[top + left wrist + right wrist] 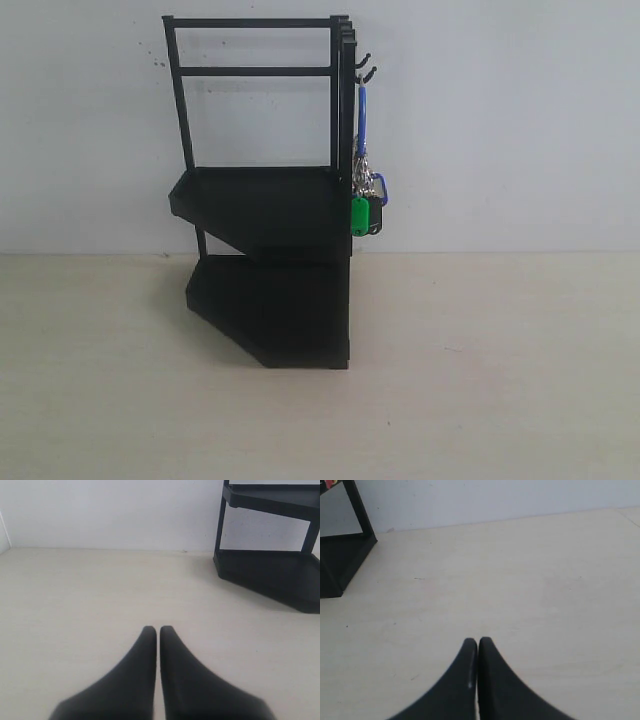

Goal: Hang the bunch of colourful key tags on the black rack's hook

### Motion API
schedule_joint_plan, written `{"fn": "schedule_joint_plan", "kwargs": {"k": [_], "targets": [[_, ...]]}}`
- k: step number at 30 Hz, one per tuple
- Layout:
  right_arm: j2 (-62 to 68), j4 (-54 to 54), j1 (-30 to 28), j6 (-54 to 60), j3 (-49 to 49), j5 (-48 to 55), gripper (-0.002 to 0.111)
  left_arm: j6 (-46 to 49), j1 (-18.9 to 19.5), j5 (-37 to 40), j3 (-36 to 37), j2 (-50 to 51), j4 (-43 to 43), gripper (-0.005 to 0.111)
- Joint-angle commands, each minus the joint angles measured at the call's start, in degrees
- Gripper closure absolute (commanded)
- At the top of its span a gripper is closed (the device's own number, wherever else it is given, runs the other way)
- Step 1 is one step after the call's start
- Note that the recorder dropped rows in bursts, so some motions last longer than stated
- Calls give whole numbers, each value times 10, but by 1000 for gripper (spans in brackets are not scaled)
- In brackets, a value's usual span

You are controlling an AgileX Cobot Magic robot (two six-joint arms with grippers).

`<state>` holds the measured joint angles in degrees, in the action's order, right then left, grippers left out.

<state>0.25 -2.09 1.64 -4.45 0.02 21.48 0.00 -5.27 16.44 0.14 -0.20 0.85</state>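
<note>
While key tags [361, 214] hang off rack's [270, 210] edge, tabletop [500, 380] spreads around.

The worktop [500, 400] lies open in front of and to both sides of the rack [275, 300], the only standing obstacle, set back near the wall [500, 120], while the key bunch [362, 212] hanging from its hook [367, 73] takes up the narrow space along the rack's right edge.

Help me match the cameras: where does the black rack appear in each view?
Exterior: black rack stands mid-frame against the wall.
Left wrist: its lower shelf fills the picture's upper right corner.
Right wrist: its base corner sits at the picture's upper left.
Shared landmark: the table-wall seam.
</note>
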Motion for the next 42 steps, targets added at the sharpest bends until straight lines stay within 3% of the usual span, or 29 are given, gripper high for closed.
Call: {"fn": "schedule_joint_plan", "kwargs": {"k": [1, 42], "targets": [[-2, -2, 1, 5, 0, -3, 108, 0, 1, -1, -1, 2, 2, 102], [-2, -2, 1, 5, 0, -11, 108, 0, 1, -1, -1, 2, 2, 102]]}}
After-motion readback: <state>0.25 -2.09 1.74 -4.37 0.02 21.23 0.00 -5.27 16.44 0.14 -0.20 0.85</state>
